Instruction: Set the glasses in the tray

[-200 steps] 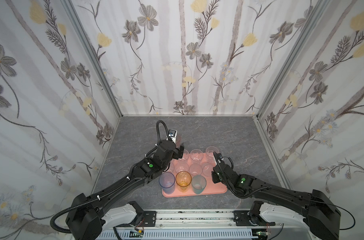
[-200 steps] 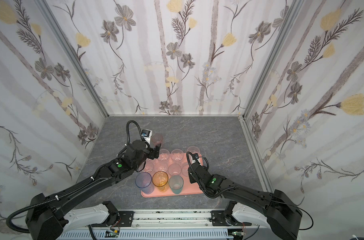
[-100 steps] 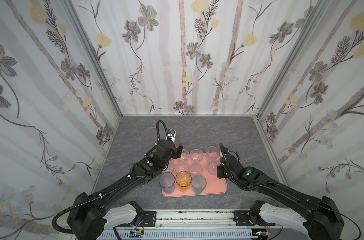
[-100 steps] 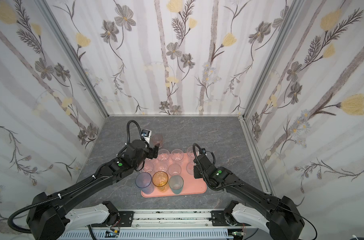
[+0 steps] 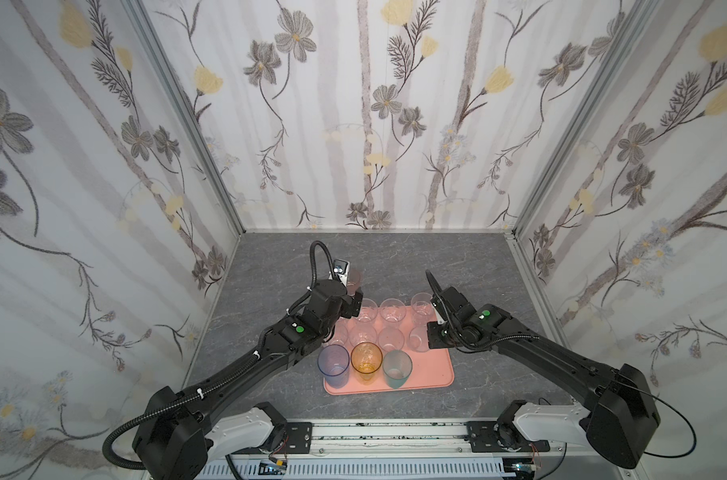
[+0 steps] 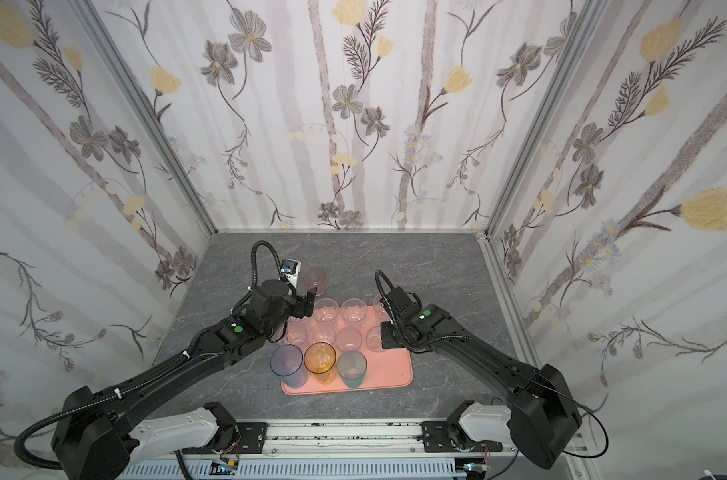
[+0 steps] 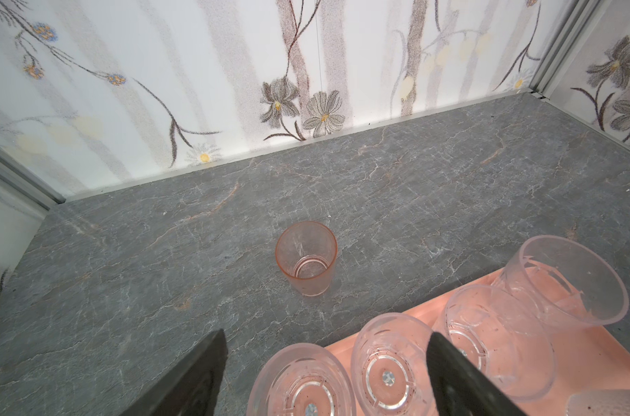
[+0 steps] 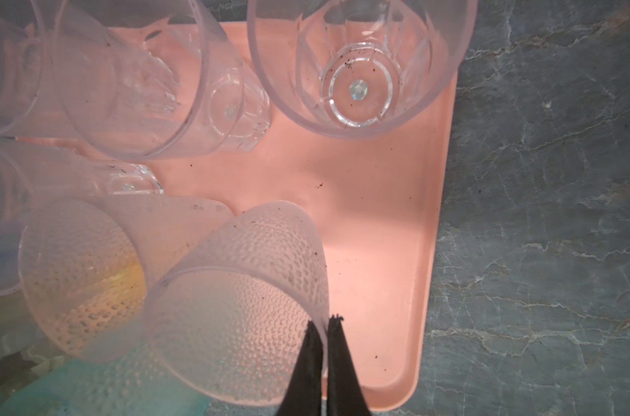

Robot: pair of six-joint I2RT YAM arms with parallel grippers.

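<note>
The salmon-pink tray (image 5: 434, 372) lies at the front middle of the table. It holds blue (image 5: 333, 365), amber (image 5: 366, 362) and teal (image 5: 397, 368) glasses in front and several clear glasses (image 5: 390, 309) behind. A short pink glass (image 5: 354, 277) stands upright on the grey table beyond the tray's far-left corner; the left wrist view shows it as well (image 7: 306, 257). My left gripper (image 7: 327, 333) hangs open over that corner, short of the pink glass. My right gripper (image 8: 324, 320) is shut on the rim of a dimpled clear glass (image 8: 234, 324) at the tray's right side.
Flowered walls close in the table on the left, the back and the right. The bare grey tabletop (image 5: 415, 257) stretches behind the tray. A stretch of bare tray floor (image 8: 378, 234) lies at its front right, beside the held glass.
My right arm has swung its wrist back along the tray's right side. The left arm and the pink glass have barely moved.
</note>
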